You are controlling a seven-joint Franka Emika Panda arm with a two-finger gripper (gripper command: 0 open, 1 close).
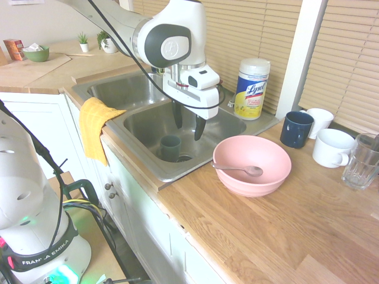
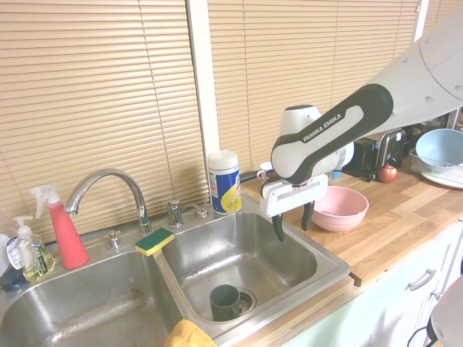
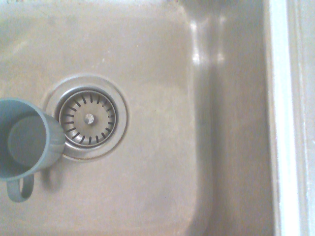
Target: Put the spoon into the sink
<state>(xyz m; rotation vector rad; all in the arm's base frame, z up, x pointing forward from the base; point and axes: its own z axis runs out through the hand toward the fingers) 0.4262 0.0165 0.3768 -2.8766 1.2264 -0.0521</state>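
Observation:
The small silver spoon [image 1: 240,170] lies inside the pink bowl [image 1: 251,164] on the wooden counter, right of the sink [image 1: 148,124]. Only the bowl [image 2: 338,207] shows in the second exterior view; the spoon is hidden there. My gripper [image 1: 188,122] hangs open and empty above the nearer basin [image 2: 239,253], to the left of the bowl, its two dark fingers [image 2: 278,225] pointing down. The wrist view looks straight down on the basin floor and its drain [image 3: 88,118].
A grey-green mug [image 1: 170,148] stands by the drain. A yellow cloth [image 1: 95,121] drapes over the sink's front edge. A wipes canister [image 1: 251,89], dark and white mugs [image 1: 296,128] and a glass [image 1: 361,161] stand near the bowl. Faucet [image 2: 108,189], sponge, spray bottle behind.

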